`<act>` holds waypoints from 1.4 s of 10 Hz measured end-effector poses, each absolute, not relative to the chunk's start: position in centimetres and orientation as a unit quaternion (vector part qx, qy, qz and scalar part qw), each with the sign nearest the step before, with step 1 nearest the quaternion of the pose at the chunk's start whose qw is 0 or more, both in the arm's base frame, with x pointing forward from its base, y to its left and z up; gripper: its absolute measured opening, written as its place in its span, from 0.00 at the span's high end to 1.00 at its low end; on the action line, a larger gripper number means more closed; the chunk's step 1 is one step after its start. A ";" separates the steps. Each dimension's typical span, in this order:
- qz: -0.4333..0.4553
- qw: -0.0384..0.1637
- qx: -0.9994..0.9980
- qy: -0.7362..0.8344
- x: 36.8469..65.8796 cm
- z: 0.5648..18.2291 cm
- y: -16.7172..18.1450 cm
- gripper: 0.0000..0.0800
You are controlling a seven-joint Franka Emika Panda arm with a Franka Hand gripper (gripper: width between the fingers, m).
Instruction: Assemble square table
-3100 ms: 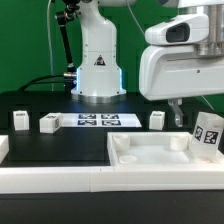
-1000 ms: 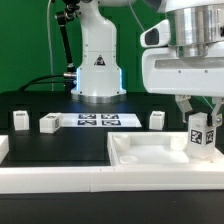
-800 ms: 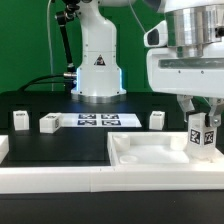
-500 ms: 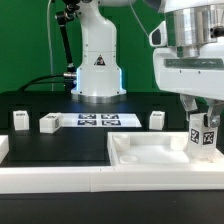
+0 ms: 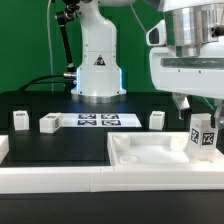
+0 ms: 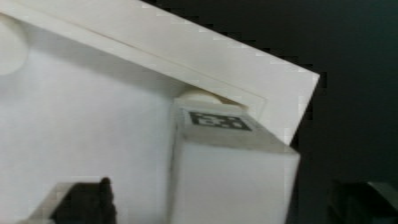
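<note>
The square tabletop [image 5: 150, 155] lies at the front of the exterior view's right, rim up; it fills much of the wrist view [image 6: 89, 110]. One white tagged leg [image 5: 203, 138] stands upright in its right corner. In the wrist view the leg [image 6: 231, 160] sits at a corner hole. My gripper [image 5: 200, 108] hangs straight over this leg with a finger on each side. In the wrist view [image 6: 222, 205] a gap shows between one finger [image 6: 80, 200] and the leg, so the jaws stand open. Three more legs [image 5: 19, 120] [image 5: 49, 124] [image 5: 157, 119] lie on the black table.
The marker board [image 5: 98, 120] lies in front of the arm's white base [image 5: 97, 65]. A long white rail [image 5: 60, 180] runs along the table's front edge, with a white piece [image 5: 3, 148] at the far left.
The gripper moved slightly to the exterior view's left, at the tabletop's corner. Its fingers have now spread away from the leg.
</note>
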State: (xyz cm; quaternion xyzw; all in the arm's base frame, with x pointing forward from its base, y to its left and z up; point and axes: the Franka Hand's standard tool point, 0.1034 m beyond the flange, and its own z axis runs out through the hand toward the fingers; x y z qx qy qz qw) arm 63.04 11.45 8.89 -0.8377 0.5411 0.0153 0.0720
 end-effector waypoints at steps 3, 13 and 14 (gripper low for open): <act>0.012 0.064 -0.915 0.398 63.1 9.1 11.6 0.19; -0.011 0.024 -1.000 -0.013 62.6 8.5 12.2 0.19; -0.012 0.023 -0.999 -0.044 62.6 8.5 12.2 0.19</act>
